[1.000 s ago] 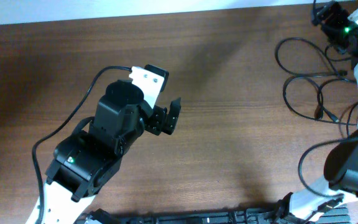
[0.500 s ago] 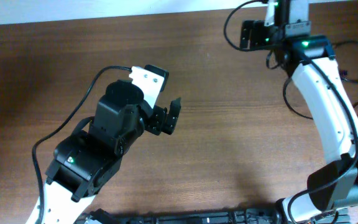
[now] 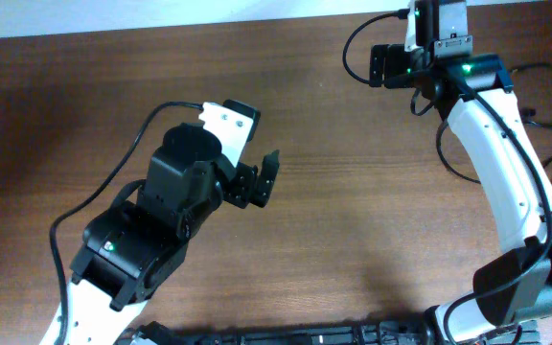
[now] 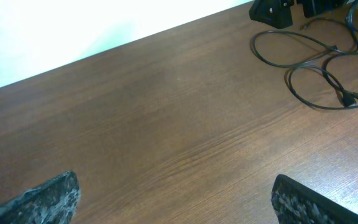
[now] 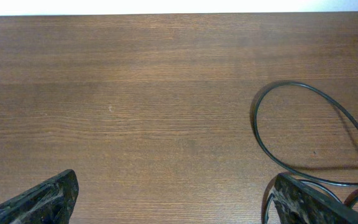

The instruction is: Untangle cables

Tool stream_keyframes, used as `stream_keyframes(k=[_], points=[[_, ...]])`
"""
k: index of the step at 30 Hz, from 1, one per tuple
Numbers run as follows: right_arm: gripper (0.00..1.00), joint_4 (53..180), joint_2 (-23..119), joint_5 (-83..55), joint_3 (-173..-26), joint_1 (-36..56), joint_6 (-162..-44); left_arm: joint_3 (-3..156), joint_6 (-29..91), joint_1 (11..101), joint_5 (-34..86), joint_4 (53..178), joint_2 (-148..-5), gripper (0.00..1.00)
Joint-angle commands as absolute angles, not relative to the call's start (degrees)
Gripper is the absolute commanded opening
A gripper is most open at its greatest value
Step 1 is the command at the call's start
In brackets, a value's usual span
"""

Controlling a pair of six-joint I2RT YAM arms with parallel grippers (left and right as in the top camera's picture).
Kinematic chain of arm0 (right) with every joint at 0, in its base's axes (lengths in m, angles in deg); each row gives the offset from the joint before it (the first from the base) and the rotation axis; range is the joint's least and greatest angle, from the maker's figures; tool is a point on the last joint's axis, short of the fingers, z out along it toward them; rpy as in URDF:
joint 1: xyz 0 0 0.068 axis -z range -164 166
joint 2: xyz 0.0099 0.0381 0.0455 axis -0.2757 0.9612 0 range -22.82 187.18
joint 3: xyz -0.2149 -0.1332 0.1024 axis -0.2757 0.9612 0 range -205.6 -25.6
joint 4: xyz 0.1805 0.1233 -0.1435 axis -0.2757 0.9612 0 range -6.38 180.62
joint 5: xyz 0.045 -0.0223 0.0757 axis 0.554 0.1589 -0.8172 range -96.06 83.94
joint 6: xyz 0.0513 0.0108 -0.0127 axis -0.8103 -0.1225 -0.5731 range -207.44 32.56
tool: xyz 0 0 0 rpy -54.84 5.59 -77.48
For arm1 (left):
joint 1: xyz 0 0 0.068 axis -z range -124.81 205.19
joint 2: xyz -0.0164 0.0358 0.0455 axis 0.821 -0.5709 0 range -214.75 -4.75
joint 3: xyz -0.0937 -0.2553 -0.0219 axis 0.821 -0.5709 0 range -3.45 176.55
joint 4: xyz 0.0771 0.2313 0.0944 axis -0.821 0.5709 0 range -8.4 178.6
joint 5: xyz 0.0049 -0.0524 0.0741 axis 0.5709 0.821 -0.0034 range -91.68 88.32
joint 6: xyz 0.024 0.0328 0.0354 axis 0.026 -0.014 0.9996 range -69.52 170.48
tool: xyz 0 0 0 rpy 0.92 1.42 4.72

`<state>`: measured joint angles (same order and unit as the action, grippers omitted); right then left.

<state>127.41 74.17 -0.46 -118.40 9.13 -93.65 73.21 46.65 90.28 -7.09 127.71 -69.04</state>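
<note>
The cables (image 3: 441, 146) are thin black cords lying in loops at the table's far right; my right arm covers much of them in the overhead view. In the left wrist view the loops and small plugs (image 4: 344, 94) lie at the upper right. In the right wrist view one cable loop (image 5: 254, 121) lies at the right, next to my right finger. My right gripper (image 3: 381, 65) is open and empty over bare wood, left of the cables. It also shows in its own view (image 5: 176, 199). My left gripper (image 3: 262, 180) is open and empty at mid-table, far from the cables, and shows in its own view (image 4: 173, 199).
The brown wooden table (image 3: 353, 220) ends at a white far edge (image 4: 73, 31). My left arm's own black wire (image 3: 113, 172) loops beside its body. A dark strip (image 3: 305, 335) runs along the front edge.
My right arm has swung from the far right corner leftwards along the table's back edge, past the cables, then crept slightly further. The left arm has not moved.
</note>
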Motion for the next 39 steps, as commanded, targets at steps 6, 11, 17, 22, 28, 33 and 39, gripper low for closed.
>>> stream_keyframes(k=[6, 11, 17, 22, 28, 33, 39], points=[[0.99, 127.6, 73.3, 1.7, -118.7, 9.3, -93.7, 73.6, 47.5, 90.3, -7.5, 127.6, -68.9, 0.99], [0.99, 127.7, 73.3, 1.7, -118.7, 9.3, -93.7, 73.6, 47.5, 90.3, -7.5, 127.6, -68.9, 0.99], [0.99, 138.5, 70.7, -4.5, -118.7, 9.3, -93.7, 73.6, 47.5, 90.3, -7.5, 127.6, -68.9, 0.99], [0.99, 141.8, 61.3, -7.9, -118.7, 9.3, -93.9, 73.6, 47.5, 90.3, -7.5, 127.6, -68.9, 0.99], [0.99, 141.9, 52.4, -8.2, -118.7, 9.3, -93.8, 73.6, 47.5, 90.3, -7.5, 127.6, -68.9, 0.99], [0.99, 142.0, 49.8, -8.8, -118.7, 9.3, -98.8, 73.6, 47.5, 90.3, -7.5, 127.6, -68.9, 0.99], [0.99, 141.8, 47.1, -1.8, -117.4, 9.2, -107.2, 73.6, 47.5, 90.3, -7.5, 127.6, -68.9, 0.99]])
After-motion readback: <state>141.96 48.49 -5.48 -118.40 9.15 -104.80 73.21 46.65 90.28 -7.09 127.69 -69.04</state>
